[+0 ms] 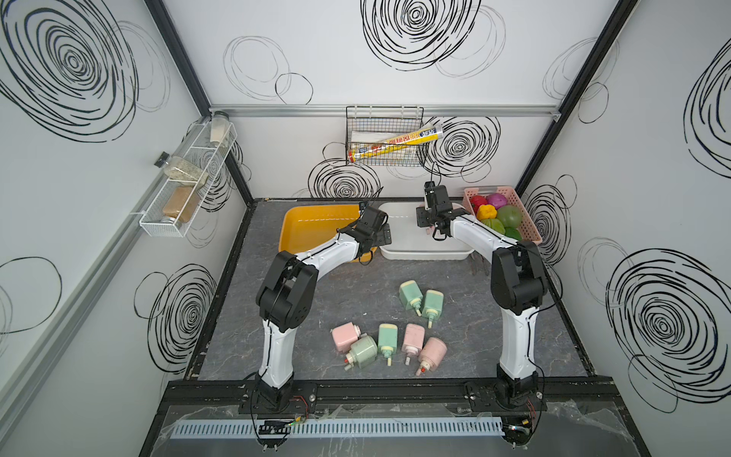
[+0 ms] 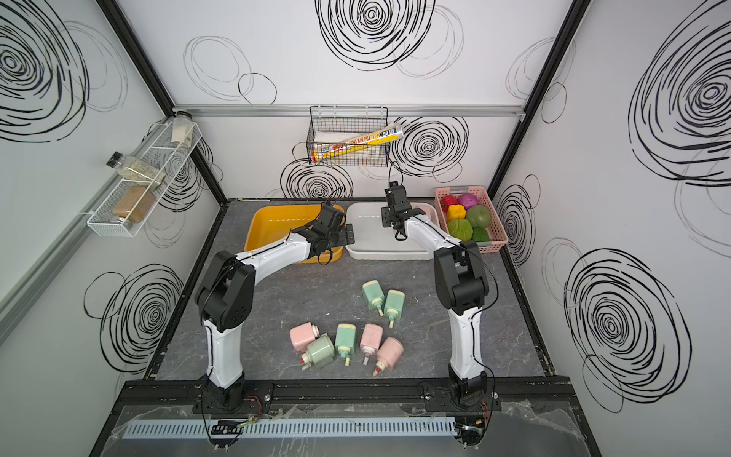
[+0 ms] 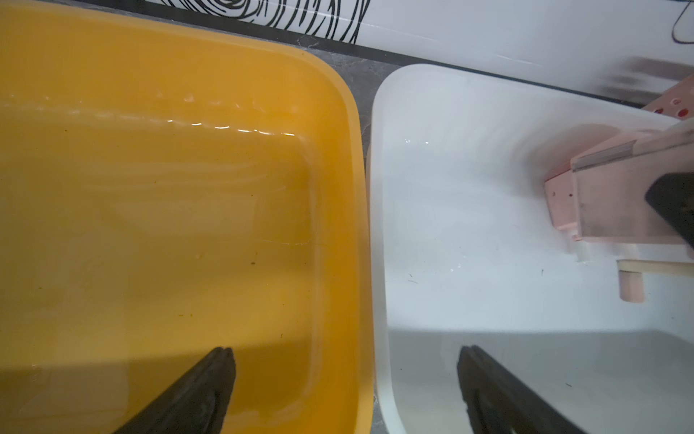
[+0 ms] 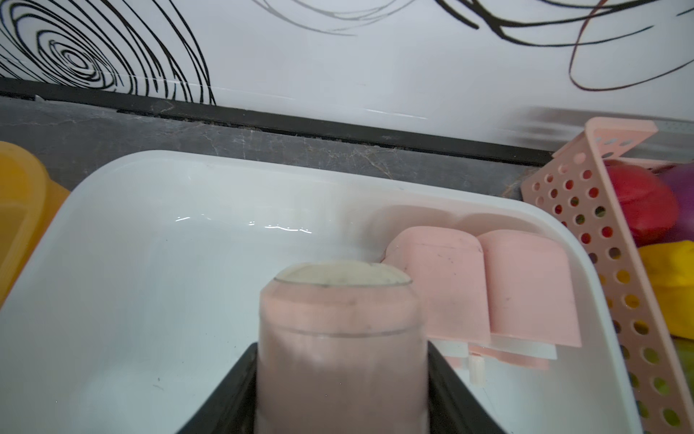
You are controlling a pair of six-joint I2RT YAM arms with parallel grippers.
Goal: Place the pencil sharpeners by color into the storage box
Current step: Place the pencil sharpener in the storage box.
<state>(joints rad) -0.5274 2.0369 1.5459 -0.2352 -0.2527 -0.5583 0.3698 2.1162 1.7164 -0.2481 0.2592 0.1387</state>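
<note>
- Nearest me, a pale slotted strip (image 1: 336, 429) runs along the front rail, with its left end well past the left arm base and its right end near the right arm base.
- Just beyond it, seven pencil sharpeners (image 1: 387, 338) lie loose on the grey table (image 1: 356, 285). Four are mint green and three pink. The nearer five are bunched together, and a green pair (image 1: 411, 294) lies side by side a little farther back.
- At the far edge a yellow tub (image 1: 308, 225) and a white tub (image 1: 407, 245) stand side by side. In both top views the two wrists cover much of them.
- The right gripper (image 4: 341, 383) is clamped on a pink sharpener (image 4: 340, 323). Its fingers press the two flanks, and it hangs over the right half of the white tub. I cannot tell whether the sharpener touches the tub floor.
- Just right of it, a pink pair (image 4: 484, 285) lies touching, close against the tub's right wall. Only the right wrist view shows these clearly; from above the wrist hides them.
- The left gripper (image 3: 345, 353) is empty and spread wide. It hovers where the yellow tub's right wall meets the white tub, well left of the held sharpener. Only its fingertips show.
- In the left wrist view, the held sharpener is blurred and cut off at the frame edge.
- A pink basket (image 1: 530, 229) of toy fruit stands just right of the white tub.
</note>
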